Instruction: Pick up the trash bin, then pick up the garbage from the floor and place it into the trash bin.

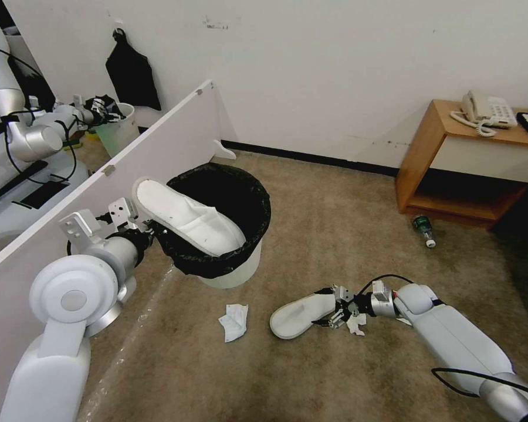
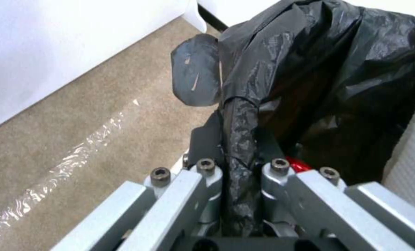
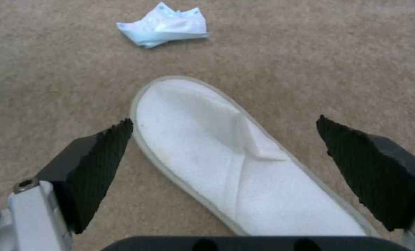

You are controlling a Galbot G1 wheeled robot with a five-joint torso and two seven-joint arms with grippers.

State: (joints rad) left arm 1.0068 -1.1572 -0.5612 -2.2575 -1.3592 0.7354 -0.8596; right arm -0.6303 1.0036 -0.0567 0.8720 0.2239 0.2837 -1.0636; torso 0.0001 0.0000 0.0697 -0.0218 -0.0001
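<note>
The trash bin, white with a black bag over its rim, hangs off the carpet. My left gripper is shut on its near rim; the left wrist view shows the left gripper clamped on a fold of the black bag. One white slipper lies tilted across the bin's mouth. Something red shows inside. A second white slipper lies on the carpet. My right gripper is open at its heel end, with the fingers on either side of that slipper.
A crumpled pale-blue mask or tissue lies left of the floor slipper, and a white scrap sits under the right wrist. A green-labelled bottle lies by the wooden nightstand holding a telephone. A white panel stands on my left.
</note>
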